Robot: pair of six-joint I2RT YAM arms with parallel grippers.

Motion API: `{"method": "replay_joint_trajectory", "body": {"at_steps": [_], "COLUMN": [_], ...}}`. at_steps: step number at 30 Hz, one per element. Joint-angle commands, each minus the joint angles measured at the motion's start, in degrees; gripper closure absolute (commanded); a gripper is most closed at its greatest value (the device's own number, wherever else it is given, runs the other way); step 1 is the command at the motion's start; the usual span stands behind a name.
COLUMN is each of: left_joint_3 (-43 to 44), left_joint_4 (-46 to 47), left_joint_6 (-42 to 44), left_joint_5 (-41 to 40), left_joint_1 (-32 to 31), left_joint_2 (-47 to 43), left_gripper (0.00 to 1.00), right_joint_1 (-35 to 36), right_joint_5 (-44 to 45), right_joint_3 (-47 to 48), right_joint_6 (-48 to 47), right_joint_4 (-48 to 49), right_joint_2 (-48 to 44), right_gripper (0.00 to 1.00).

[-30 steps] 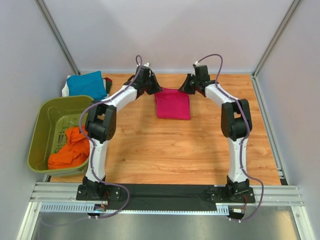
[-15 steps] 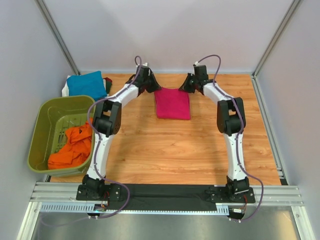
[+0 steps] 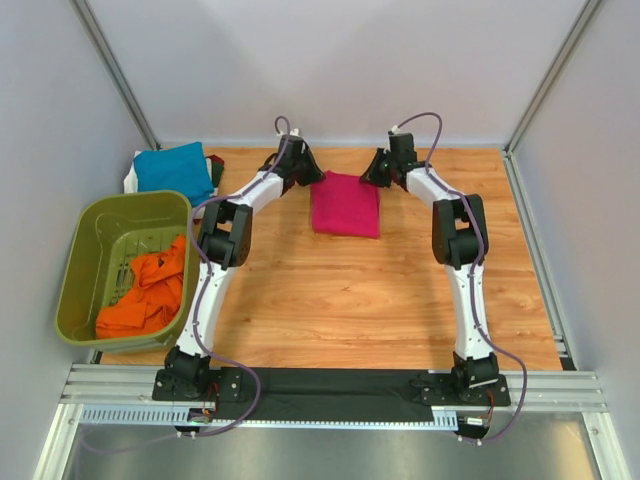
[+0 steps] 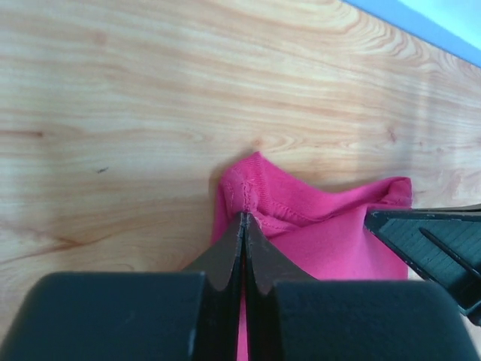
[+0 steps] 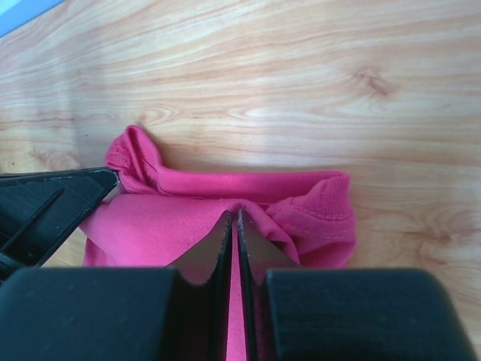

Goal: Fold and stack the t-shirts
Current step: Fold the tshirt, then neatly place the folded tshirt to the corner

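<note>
Pinching far corners of folded magenta-pink cloth t-shirt (image 3: 345,205) in closed left gripper (image 4: 244,216) and right gripper (image 5: 234,215). Left to fold: crumpled orange cloth t-shirts (image 3: 145,295) in olive-green plastic basket (image 3: 90,225).

Wooden table (image 3: 400,300): pink shirt (image 3: 345,205), shirt stack (image 3: 172,168), basket (image 3: 105,235).

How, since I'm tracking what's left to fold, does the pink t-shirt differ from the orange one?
The pink t-shirt lies folded in a rectangle on the table; the orange t-shirt is crumpled in the basket. The left gripper and right gripper pinch the pink one; nothing touches the orange. Both are plain-coloured.
</note>
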Motion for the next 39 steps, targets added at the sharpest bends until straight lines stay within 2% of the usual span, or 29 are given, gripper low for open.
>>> {"method": "replay_joint_trajectory", "body": {"at_steps": [1, 2, 5, 6, 8, 9, 10, 11, 12, 13, 14, 16, 18, 21, 25, 30, 39], "left_joint_3": [3.88, 3.8, 0.56, -0.67, -4.52, -5.86, -7.26, -9.62, -10.87, -13.23, -14.47, -18.93, -22.72, -30.98, -35.92, -35.75, -34.08], "left_joint_4": [0.11, -0.16, 0.81, 1.07, 1.34, 1.16, 0.81, -1.11, -2.26, -5.14, -6.65, -9.2, -9.65, -7.64, -4.3, -0.69, 6.16], "left_joint_6": [4.98, 7.08, 11.64, 12.71, 15.95, 16.84, 17.81, 18.43, 19.48, 19.49, 19.32, 18.09, 16.07, 13.79, 11.85, 9.65, 0.78], "left_joint_5": [-0.82, -0.47, 0.5, 0.59, 0.59, 0.42, -0.28, -0.98, -1.34, -2.56, -3.18, -2.49, -1.61, -1.78, -2.92, -2.39, -3.62], "left_joint_1": [0.3, 0.38, 0.12, 0.03, -0.23, -0.67, -0.93, -1.28, -1.9, -2.16, -2.43, -2.87, -3.13, -3.13, -3.13, -3.22, -3.22], "left_joint_2": [-0.69, -2.61, -9.54, -11.75, -18.67, -20.89, -23.09, -27.11, -29.07, -32.22, -33.64, -36.89, -38.66, -40.86, -40.52, -36.74, -26.47], "left_gripper": [0.97, 0.96, 0.82, 0.67, 0.5, 0.36, 0.31, 0.25, 0.12, 0.1, 0.09, 0.09, 0.08, 0.07, 0.06, 0.08, 0.12], "right_joint_1": [-0.34, -0.34, -0.34, -0.34, -0.34, -0.34, -0.34, -0.43, -0.35, -0.34, -0.34, -0.43, -0.34, -0.43, -1.04, -1.75, -4.48], "right_joint_5": [-1.28, -1.55, -1.99, -1.81, -1.9, -1.64, -1.29, -0.76, -0.15, 1.42, 2.22, 4.59, 6.0, 7.58, 8.56, 9.35, 8.73], "right_joint_3": [3.17, 3.0, 1.51, 0.8, -1.66, -2.45, -3.76, -6.38, -8.15, -9.73, -13.14, -16.15, -21.42, -28.37, -32.42, -34.27, -34.18], "right_joint_6": [-1.83, -2.79, -4.64, -4.91, -5.52, -5.96, -6.05, -6.23, -6.49, -6.84, -7.19, -7.28, -7.2, -7.11, -6.67, -6.67, -5.97], "right_joint_4": [1.56, 1.3, -0.02, -0.11, -0.99, -1.34, -2.3, -2.74, -3.1, -3.62, -3.98, -5.29, -5.82, -5.47, -5.65, -6.0, -8.37], "right_joint_2": [-1.27, -3.54, -9.6, -11.37, -16.36, -18.05, -19.63, -22.87, -24.38, -25.79, -28.32, -31.49, -33.52, -36.78, -37.93, -37.31, -36.26], "right_gripper": [0.91, 0.89, 0.81, 0.78, 0.64, 0.59, 0.44, 0.37, 0.3, 0.19, 0.15, 0.07, 0.05, 0.05, 0.07, 0.13, 0.14]}}
